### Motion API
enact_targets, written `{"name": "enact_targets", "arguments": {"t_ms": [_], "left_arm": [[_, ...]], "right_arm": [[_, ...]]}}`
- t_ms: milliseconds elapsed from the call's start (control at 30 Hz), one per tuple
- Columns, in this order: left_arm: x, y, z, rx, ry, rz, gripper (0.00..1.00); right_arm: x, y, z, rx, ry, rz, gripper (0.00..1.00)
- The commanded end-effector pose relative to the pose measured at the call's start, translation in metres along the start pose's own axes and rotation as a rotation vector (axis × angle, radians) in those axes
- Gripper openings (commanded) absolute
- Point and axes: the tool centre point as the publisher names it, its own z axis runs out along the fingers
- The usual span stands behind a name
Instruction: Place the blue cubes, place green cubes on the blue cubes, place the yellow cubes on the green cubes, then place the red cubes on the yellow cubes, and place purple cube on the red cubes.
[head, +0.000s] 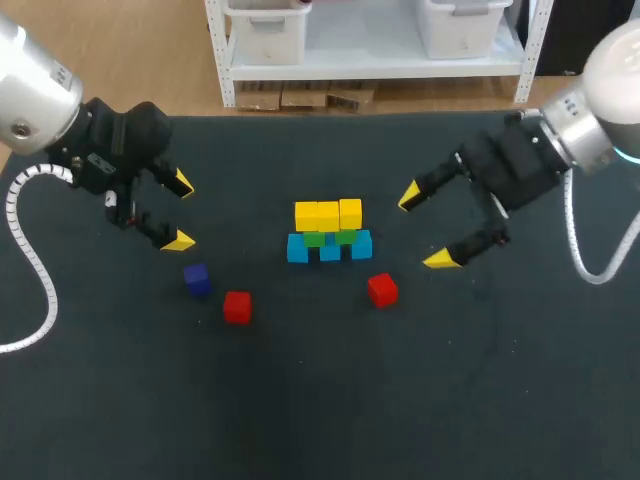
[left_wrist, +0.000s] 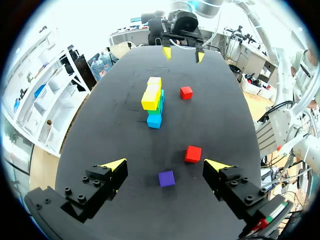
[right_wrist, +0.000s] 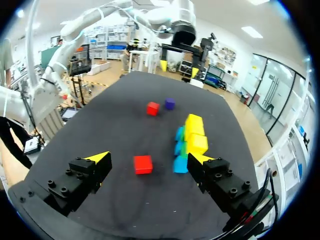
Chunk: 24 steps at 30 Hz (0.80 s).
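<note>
step: red cubes. stack (head: 328, 230) (blue, green, yellow done) between left gripper (head: 181, 211) and right gripper (head: 424, 229), both spread wide, empty. red cube (head: 382, 289) just ahead of right gripper; next, likely: lower, close on it.

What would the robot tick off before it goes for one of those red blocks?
1. Left gripper open and empty: ok.
2. Right gripper open and empty: ok.
3. Three small yellow cubes sit atop the green cubes and blue cubes: ok.
4. On the black table, the left-side red cube and right-side red cube lie free: ok.
5. Small purple cube apart from the left-side red cube: ok.
6. Yellow row level enough for stacking: cannot tell.
</note>
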Motion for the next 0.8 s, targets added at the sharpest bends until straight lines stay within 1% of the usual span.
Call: {"name": "enact_targets", "arguments": {"t_ms": [33,200,367,500,533,567,600,800], "left_arm": [[0.001,0.000,0.000,-0.001,-0.005,0.003,1.00],[0.001,0.000,0.000,-0.001,-0.005,0.003,1.00],[0.001,0.000,0.000,-0.001,-0.005,0.003,1.00],[0.001,0.000,0.000,-0.001,-0.005,0.003,1.00],[0.001,0.000,0.000,-0.001,-0.005,0.003,1.00],[0.001,0.000,0.000,-0.001,-0.005,0.003,1.00],[0.001,0.000,0.000,-0.001,-0.005,0.003,1.00],[0.001,0.000,0.000,-0.001,-0.005,0.003,1.00]], "right_arm": [[0.004,0.008,0.004,-0.019,-0.016,-0.008,1.00],[0.009,0.018,0.018,-0.060,-0.026,-0.016,1.00],[0.019,0.020,0.038,-0.091,-0.026,-0.040,1.00],[0.027,0.019,0.054,-0.129,-0.010,-0.062,1.00],[0.028,0.019,0.058,-0.137,-0.008,-0.066,0.96],[0.030,0.017,0.061,-0.152,-0.009,-0.076,0.97],[0.032,0.016,0.064,-0.153,-0.007,-0.076,0.99],[0.041,0.013,0.075,-0.171,0.004,-0.072,0.97]]}}
